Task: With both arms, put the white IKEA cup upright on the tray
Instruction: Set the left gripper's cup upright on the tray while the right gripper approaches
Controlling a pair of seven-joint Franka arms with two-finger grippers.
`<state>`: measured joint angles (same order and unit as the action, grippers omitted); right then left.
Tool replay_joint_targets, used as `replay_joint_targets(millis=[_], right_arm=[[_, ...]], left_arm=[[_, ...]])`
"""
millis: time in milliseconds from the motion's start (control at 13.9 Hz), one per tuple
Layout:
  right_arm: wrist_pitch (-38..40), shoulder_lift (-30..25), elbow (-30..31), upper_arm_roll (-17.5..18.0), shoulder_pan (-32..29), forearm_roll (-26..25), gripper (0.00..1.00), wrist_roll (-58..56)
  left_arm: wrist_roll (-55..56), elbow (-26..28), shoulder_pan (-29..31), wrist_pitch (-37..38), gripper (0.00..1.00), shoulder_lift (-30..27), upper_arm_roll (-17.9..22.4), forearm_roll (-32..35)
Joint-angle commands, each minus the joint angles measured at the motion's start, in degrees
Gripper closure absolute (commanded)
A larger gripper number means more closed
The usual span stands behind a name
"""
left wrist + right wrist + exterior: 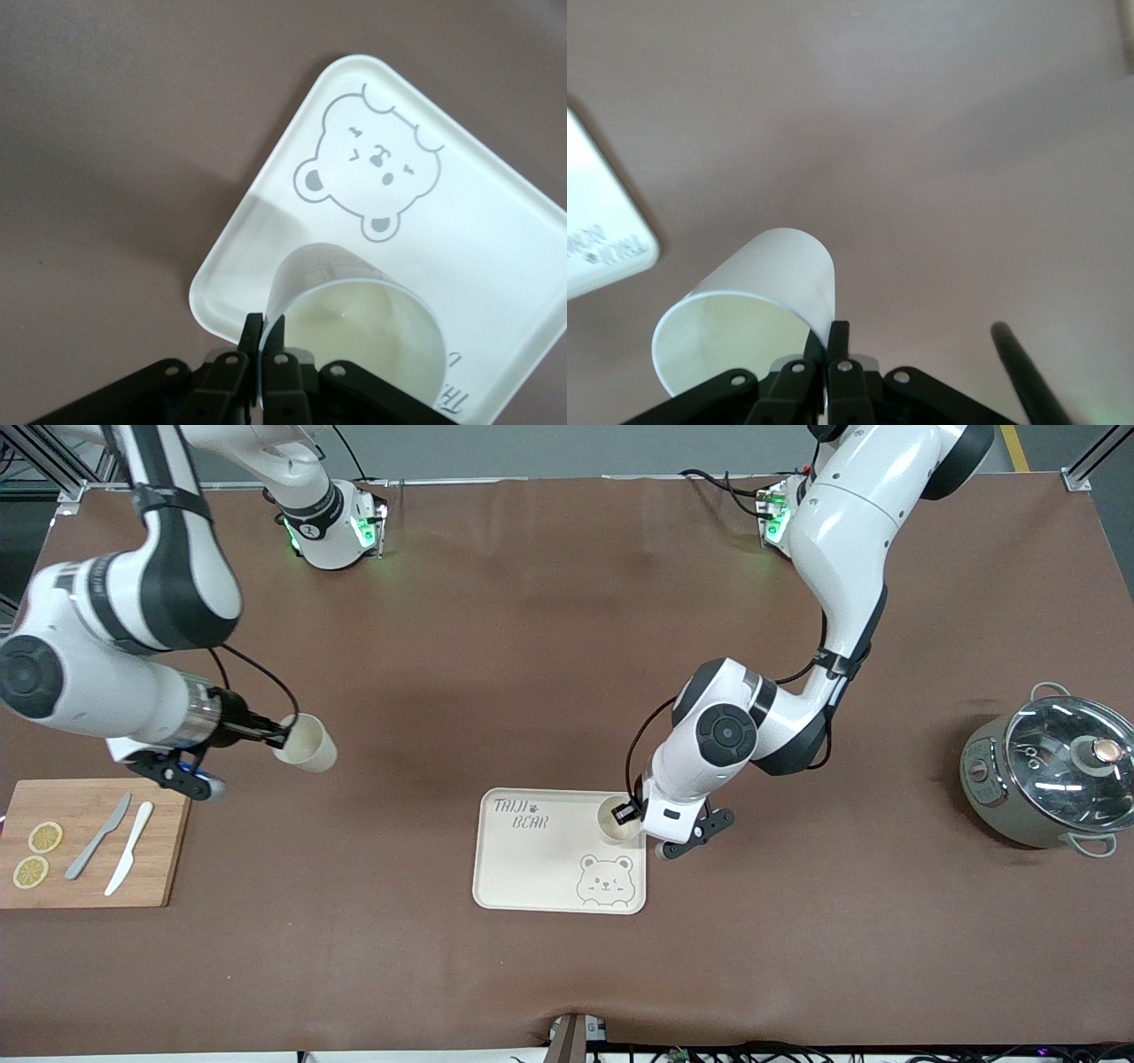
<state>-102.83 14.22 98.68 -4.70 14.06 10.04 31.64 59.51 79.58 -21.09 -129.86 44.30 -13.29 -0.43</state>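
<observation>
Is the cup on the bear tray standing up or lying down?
Standing up. The cup sits mouth-up on the tray, the left claw pinching its rim.

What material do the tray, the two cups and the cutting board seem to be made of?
The tray looks like matte cream plastic: smooth, moulded rim, printed bear. The cup in the left claw, over the tray, and the cup in the right claw, over bare table, look like thin white plastic with a slight sheen, though glazed ceramic cannot be excluded. The cutting board shows pale grain, probably bamboo or wood.
</observation>
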Motion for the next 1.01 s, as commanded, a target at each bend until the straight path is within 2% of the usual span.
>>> replay_joint_targets(millis=[0,72,144,215,287,359,646,933], right_arm=[[-5.9,5.5,-2.2,-0.7,6.0,5.0,1.0,9.5],[-8.2,6.7,-2.3,-0.7,8.3,5.5,1.0,13.7],[-10.3,8.2,-3.2,-0.7,10.5,5.8,1.0,17.5],[-11.8,10.5,-5.4,-0.7,12.6,5.8,1.0,21.8],[-12.1,12.9,-8.2,-0.7,14.1,5.8,1.0,26.2],[-12.3,15.4,-10.8,-0.6,15.0,5.9,1.0,29.6],[-17.0,22.9,-16.4,-0.4,18.3,7.7,1.0,38.4],[-23.9,26.6,-16.5,-0.5,19.9,9.3,1.0,39.2]], left_arm=[[1.2,-1.3,-0.6,0.9,1.0,1.3,0.7,3.4],[1.3,-1.4,-0.5,0.9,0.95,1.5,0.7,3.3],[1.0,-1.3,0.5,0.9,0.69,1.1,0.6,3.4],[1.0,-1.3,1.5,1.0,0.52,1.0,0.5,3.4],[1.0,-1.3,1.1,1.0,0.22,1.0,0.5,3.0],[0.8,-1.2,1.2,1.0,0.0,0.9,0.6,3.5],[0.9,-1.4,2.0,1.5,0.0,-0.9,0.6,3.6],[0.6,-1.4,5.3,9.5,0.0,-6.6,0.6,5.8]])
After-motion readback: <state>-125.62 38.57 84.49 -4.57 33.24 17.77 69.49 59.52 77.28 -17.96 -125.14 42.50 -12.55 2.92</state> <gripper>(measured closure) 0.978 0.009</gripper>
